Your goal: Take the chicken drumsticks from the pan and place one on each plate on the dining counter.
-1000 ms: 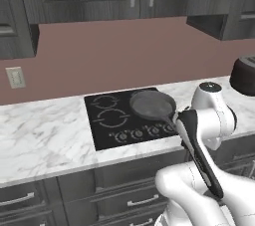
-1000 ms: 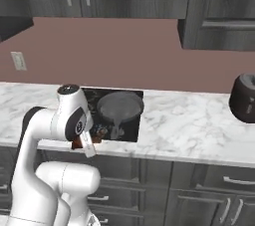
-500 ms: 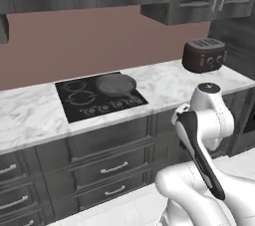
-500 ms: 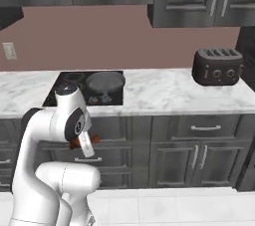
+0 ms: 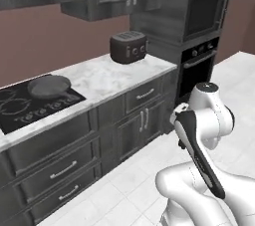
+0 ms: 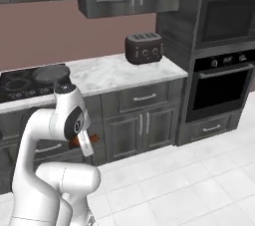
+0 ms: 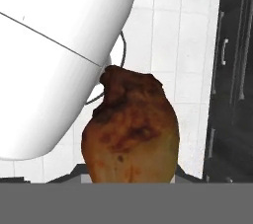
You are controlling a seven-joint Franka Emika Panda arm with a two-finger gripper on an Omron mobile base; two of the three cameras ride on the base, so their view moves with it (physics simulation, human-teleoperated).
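Observation:
A reddish-brown chicken drumstick (image 7: 131, 129) stands up between my fingertips in the hand view, and my gripper (image 7: 129, 172) is shut on it. From the right base view, an orange bit of that drumstick (image 6: 74, 142) peeks out beside my folded arm, low in front of the cabinets. The dark round pan (image 5: 49, 85) rests on the black cooktop (image 5: 27, 105) at the far left; the right base view has the pan (image 6: 51, 73) there too. I cannot make out anything in it. The plates and the dining counter are out of view.
A dark toaster (image 5: 128, 47) sits on the marble counter (image 5: 114, 75) right of the cooktop. A tall built-in oven stack (image 6: 224, 85) closes the counter's right end. Dark drawer fronts (image 6: 142, 120) face me across white floor tiles (image 6: 189, 180).
The whole picture has slid left: the base has moved right, away from the cooktop, bringing the toaster and oven into view. The drumstick stays in my grip.

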